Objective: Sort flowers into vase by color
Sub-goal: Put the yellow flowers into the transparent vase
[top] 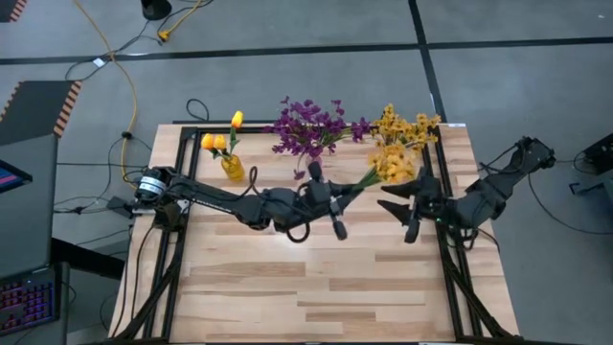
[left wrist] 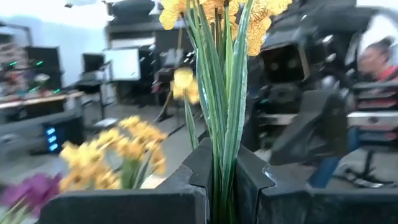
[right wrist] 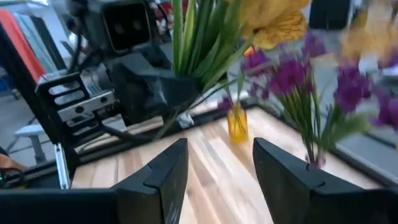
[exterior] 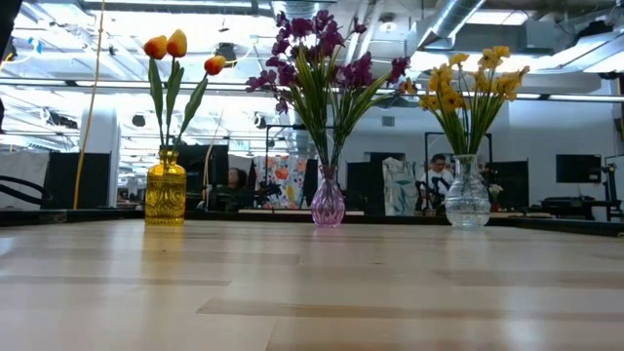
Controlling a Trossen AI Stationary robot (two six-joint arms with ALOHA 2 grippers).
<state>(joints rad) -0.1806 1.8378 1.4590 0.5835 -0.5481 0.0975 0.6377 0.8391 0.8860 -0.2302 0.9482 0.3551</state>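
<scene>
My left gripper reaches over the table's middle and is shut on a yellow flower sprig with long green leaves. My right gripper hovers open just right of that sprig, touching nothing. Along the far edge stand three vases. An amber vase holds orange tulip buds. A pink glass vase holds purple blossoms. A clear vase holds yellow blossoms. Neither gripper shows in the low view. My left gripper pinches the yellow sprig's green stems and leaves between its two fingers, well below the blossoms. The fingers come about level from the table's left and lie across the stems. The sprig is lifted clear, its blossom end slanting toward the far right.
Black frame rails border the wooden table. The near half of the table holds no objects. The right arm comes in over the right rail. Cables lie on the floor to the left. People sit at desks in the room beyond.
</scene>
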